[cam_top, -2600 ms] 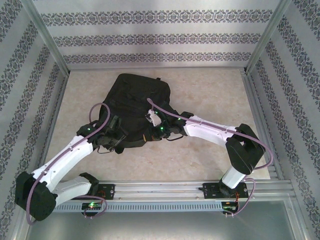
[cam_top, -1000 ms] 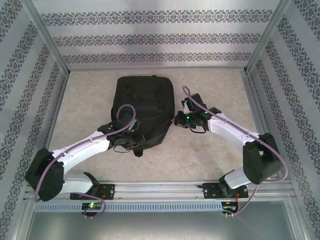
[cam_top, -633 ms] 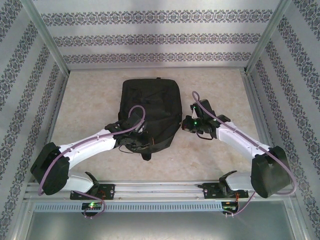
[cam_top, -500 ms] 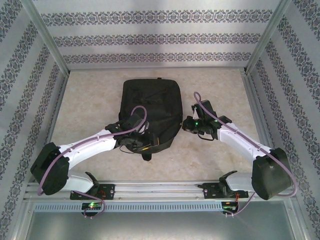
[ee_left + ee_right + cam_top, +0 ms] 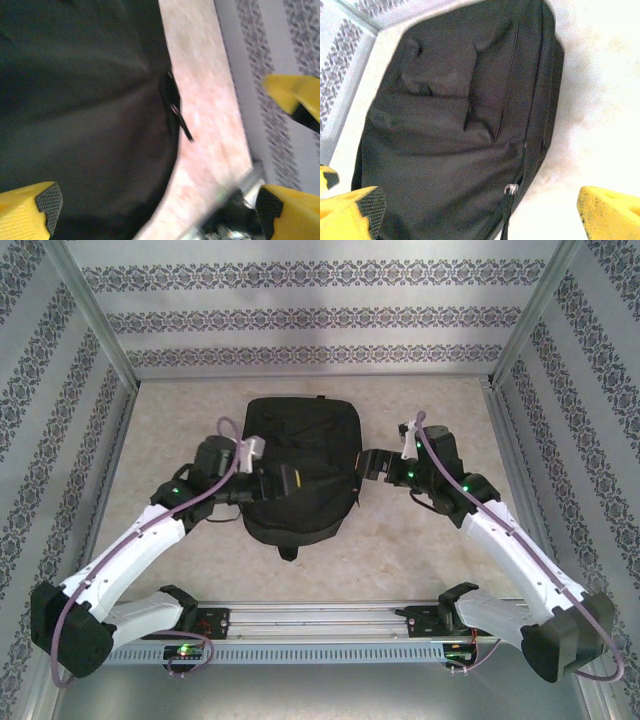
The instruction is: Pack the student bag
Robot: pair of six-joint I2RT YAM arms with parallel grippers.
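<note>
Both the left gripper (image 5: 289,478) and right gripper (image 5: 371,465) gape, released, at the flat-lying black student bag (image 5: 308,435).

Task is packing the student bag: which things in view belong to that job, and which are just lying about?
Belongs to the job: student bag; left tool and right tool, both open.
Not part of it (fixtures, not loose items): table, patterned walls, metal rail.
</note>
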